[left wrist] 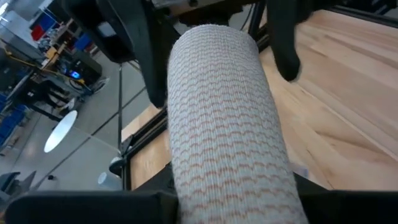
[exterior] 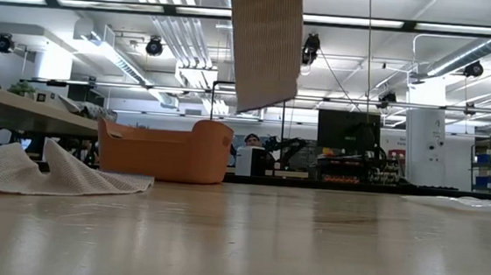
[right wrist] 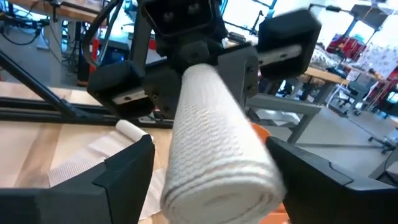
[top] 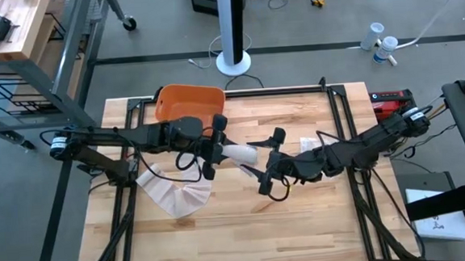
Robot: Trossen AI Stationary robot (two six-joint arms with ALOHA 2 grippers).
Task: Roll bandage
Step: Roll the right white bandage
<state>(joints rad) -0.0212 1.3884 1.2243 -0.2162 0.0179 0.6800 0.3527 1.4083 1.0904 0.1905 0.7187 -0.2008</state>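
The bandage is partly wound into a pale roll [top: 238,153] held level above the table's middle. Its loose tail [exterior: 266,42] hangs from the roll, and a separate cloth lies heaped on the wood [top: 176,197] at the near left. My left gripper [top: 217,147] is shut on the roll's left end. My right gripper [right wrist: 210,144] is open, with its fingers on either side of the roll's right, free end [right wrist: 217,186]. My left gripper pinches the roll's left end [right wrist: 199,78] between its two fingers, coming level from the table's left, with the fingers along the roll. The roll [left wrist: 224,124] sticks out toward the right, clear of the table, and its tail hangs slack. My right gripper: one finger [right wrist: 292,168] is close against the roll's free end; whether it touches, I cannot tell.
An orange basket [top: 189,101] stands at the table's far edge, left of the middle. A flat white packet [top: 306,144] lies on the wood under my right arm. Bare wood stretches along the near edge.
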